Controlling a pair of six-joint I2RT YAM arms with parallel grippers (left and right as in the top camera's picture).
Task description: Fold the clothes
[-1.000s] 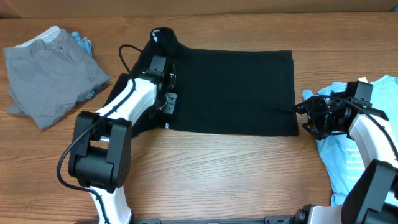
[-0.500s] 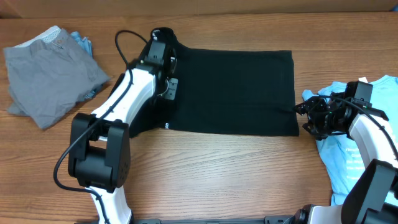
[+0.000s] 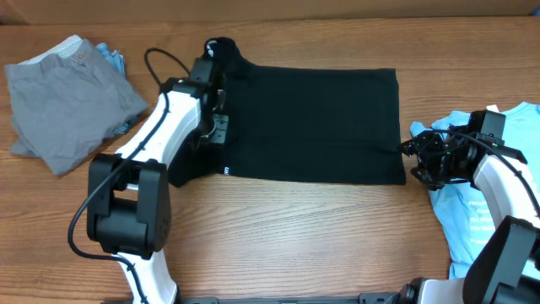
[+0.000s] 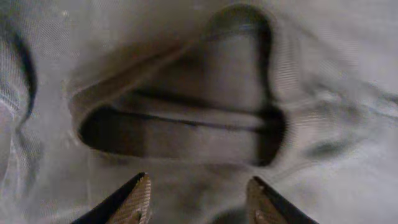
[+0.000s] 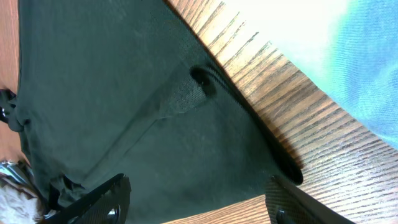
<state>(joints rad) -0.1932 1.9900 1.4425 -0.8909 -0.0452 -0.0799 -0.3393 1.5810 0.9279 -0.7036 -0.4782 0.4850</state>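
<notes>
Left end effector and right end effector, both apart, over black T-shirt on wooden table.

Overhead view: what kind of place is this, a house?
Probably a robot lab workbench, not a house: a left arm and right arm sit at a wooden table, with a black T-shirt spread out and a grey garment and light-blue tee at the sides.

My tally: four cloth pieces.
One flat black T-shirt, one crumpled grey garment, one light-blue printed tee, one small light-blue cloth bit.
</notes>
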